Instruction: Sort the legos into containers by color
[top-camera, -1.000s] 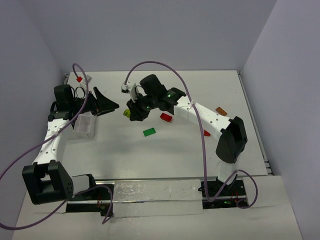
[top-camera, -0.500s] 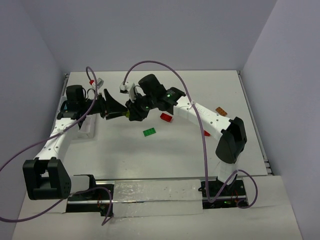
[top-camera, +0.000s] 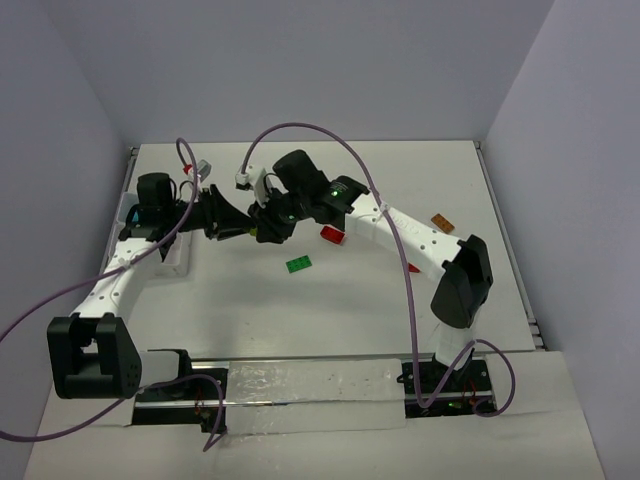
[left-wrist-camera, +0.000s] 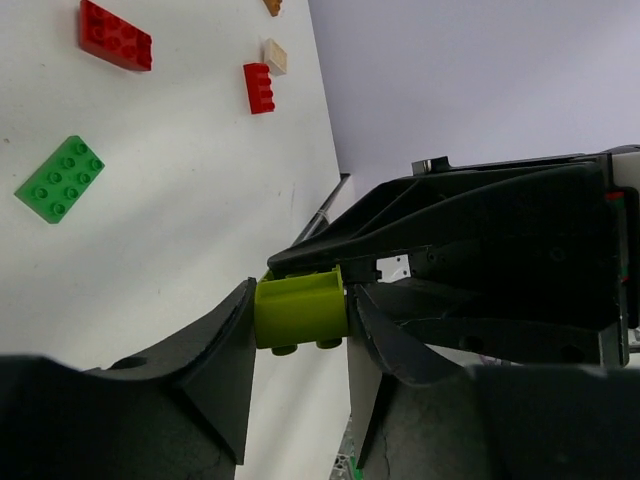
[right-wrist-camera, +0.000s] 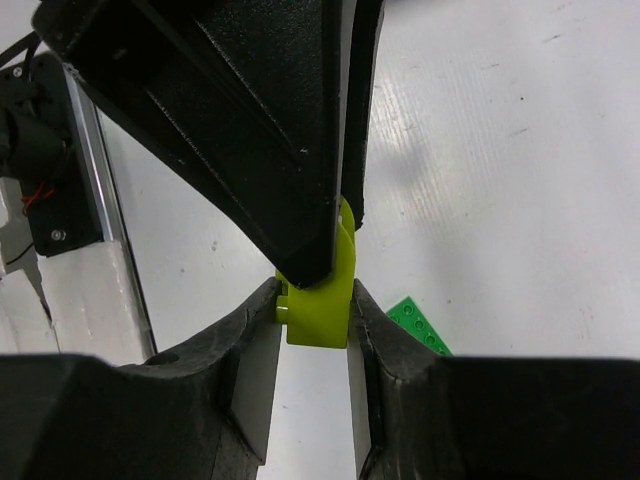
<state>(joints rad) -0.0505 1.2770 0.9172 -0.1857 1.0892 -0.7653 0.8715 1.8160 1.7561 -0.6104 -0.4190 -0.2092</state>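
Green and flat, a green studded plastic brick (top-camera: 298, 264) lies nearest me on the white desk (top-camera: 350, 310), alone in the open middle. Off to the right, close against the right arm, sits a small red brick (top-camera: 413, 267). Over on the left, partly under the left arm, stands the translucent white plastic box (top-camera: 172, 260); I cannot make out its compartments from here.

Just beyond the green one, lifted clear of the desk and to the right of the box, a yellow-green plastic brick (right-wrist-camera: 325, 315) hangs between the two arms. The left hand (left-wrist-camera: 301, 300) has both black fingers pressed against its sides, and the right hand (right-wrist-camera: 315, 300) is clamped on it too, coming in from the opposite side, so the fingers of both hands crowd around the one piece.

Just right of that meeting point a larger red brick (top-camera: 332, 234) rests on the desk. Farther right lies an orange brick (top-camera: 441, 222), with a little tan brick (left-wrist-camera: 274, 56) near it.
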